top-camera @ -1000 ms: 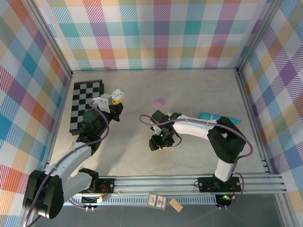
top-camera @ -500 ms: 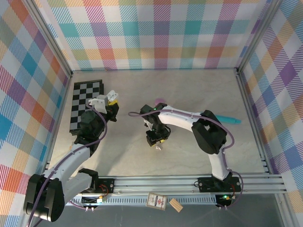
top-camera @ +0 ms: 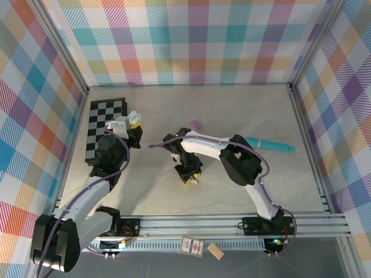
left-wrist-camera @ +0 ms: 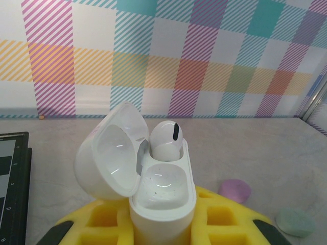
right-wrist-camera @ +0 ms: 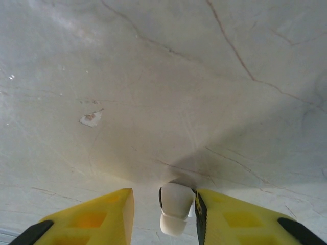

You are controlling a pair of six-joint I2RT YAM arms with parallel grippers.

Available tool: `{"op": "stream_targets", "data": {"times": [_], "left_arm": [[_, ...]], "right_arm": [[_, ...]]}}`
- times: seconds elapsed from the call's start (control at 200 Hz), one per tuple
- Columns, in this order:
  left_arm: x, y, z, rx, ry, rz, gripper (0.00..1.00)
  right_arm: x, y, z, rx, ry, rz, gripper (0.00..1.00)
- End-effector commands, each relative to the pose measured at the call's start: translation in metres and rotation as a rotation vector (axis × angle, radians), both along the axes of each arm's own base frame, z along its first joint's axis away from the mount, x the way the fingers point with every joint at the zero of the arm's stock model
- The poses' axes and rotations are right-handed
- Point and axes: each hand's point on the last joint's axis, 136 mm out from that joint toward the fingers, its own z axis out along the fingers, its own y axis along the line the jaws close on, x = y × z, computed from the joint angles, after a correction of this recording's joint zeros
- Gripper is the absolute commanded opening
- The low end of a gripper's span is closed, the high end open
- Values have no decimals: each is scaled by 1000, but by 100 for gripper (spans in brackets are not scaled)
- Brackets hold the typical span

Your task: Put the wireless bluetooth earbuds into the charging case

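1. Left hand (left-wrist-camera: 162,217): yellow padded fingers pressed together on the white glossy plastic charging case (left-wrist-camera: 162,201), gripping its lower body. Held upright and off the bench, probably so the sockets face up for loading.
2. Case lid (left-wrist-camera: 107,158): hinged open, tipped away to one side of the hand, leaving both sockets reachable.
3. White glossy earbud with a black slot (left-wrist-camera: 166,140): seated in the socket farther from the hand. The nearer socket (left-wrist-camera: 163,182) is empty, so by my reckoning the task is partly done.
4. Right hand (right-wrist-camera: 164,204): lowered to the pale marbled bench (right-wrist-camera: 153,76), fingers partly spread around a second white glossy earbud (right-wrist-camera: 175,205). One finger touches it; a gap remains at the other, so it is not pinched yet.
5. Flat lilac disc (left-wrist-camera: 235,190) and flat pale mint disc (left-wrist-camera: 295,222): on the bench beyond the left hand, untouched.
6. Markings: none readable on case or earbuds.
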Motion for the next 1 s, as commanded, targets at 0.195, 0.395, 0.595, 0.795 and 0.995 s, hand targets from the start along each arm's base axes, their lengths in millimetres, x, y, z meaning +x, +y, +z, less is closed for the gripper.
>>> {"op": "stream_targets", "data": {"times": [0.195,0.395,0.595,0.795,0.995], "left_arm": [[-2,3,8,3,-30,-3,17],[-2,2,10,1,-32,-12,17],[-2,1,10,-1,-33,-15,17],[-2,-2,10,-4,-29,-34,18],[-3,-13,11,-23,-26,-94,19]], "right_arm": [[-3,-10,-5,-84,17,26,33],[-4,-8,-11,-85,18,24,31],[0,-9,-12,-85,-5,22,26],[7,-4,7,-11,-83,5,26],[25,-7,33,85,-244,-59,26]]}}
